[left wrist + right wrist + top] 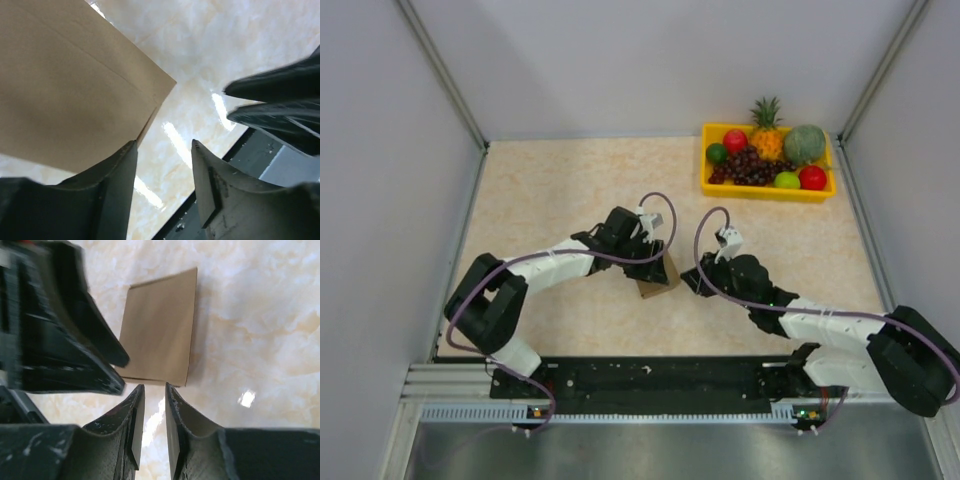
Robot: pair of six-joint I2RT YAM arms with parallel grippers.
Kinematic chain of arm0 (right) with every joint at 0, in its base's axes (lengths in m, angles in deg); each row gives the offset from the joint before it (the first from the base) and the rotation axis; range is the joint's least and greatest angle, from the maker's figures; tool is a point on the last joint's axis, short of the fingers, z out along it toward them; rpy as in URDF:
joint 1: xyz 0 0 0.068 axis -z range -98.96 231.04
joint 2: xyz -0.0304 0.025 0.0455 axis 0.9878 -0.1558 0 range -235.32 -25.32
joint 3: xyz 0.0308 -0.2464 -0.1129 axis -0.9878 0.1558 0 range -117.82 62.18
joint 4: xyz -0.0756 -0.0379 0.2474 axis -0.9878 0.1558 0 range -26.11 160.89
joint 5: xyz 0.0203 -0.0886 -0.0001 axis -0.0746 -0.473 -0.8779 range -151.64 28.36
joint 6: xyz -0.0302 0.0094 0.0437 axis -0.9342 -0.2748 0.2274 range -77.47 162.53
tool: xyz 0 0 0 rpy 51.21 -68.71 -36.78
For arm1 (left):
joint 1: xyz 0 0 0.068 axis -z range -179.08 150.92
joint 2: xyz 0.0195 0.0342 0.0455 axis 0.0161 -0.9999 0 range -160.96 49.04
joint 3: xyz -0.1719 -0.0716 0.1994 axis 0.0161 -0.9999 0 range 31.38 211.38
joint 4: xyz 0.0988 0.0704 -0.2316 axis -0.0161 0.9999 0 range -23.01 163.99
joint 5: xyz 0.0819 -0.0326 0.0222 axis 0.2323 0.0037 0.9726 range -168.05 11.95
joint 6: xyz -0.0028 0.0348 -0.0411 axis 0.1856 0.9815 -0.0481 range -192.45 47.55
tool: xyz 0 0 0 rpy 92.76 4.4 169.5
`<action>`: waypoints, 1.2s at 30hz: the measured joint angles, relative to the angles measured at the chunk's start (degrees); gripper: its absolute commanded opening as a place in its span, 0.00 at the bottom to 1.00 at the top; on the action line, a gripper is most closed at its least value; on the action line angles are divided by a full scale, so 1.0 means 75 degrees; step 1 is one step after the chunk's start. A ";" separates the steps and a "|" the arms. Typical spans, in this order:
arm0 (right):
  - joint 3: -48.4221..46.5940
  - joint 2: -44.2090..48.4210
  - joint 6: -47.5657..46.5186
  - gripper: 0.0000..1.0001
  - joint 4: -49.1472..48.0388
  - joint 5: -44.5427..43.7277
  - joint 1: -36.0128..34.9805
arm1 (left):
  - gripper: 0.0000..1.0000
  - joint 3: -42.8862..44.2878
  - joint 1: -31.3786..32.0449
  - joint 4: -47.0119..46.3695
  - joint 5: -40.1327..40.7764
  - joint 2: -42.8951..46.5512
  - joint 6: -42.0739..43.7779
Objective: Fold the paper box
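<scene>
We see the paper box (pixel 657 281) on the desk (pixel 550 190), just ahead of the left jaws, which stand apart and empty. The right jaws are narrowly apart and hold nothing.

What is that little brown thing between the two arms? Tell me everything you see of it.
The paper box is small, plain brown cardboard, matte, with flat rectangular faces and faint crease lines near its edges. It looks folded up and rests on the marbled table, between the arms. The left gripper hangs open at its edge; contact is unclear.
</scene>
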 measured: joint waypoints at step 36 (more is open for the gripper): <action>-0.1588 -0.2489 0.0562 0.28 0.1670 0.2990 0.1652 | 0.49 -0.2247 -0.1641 -0.1687 -0.0530 0.0781 -0.2407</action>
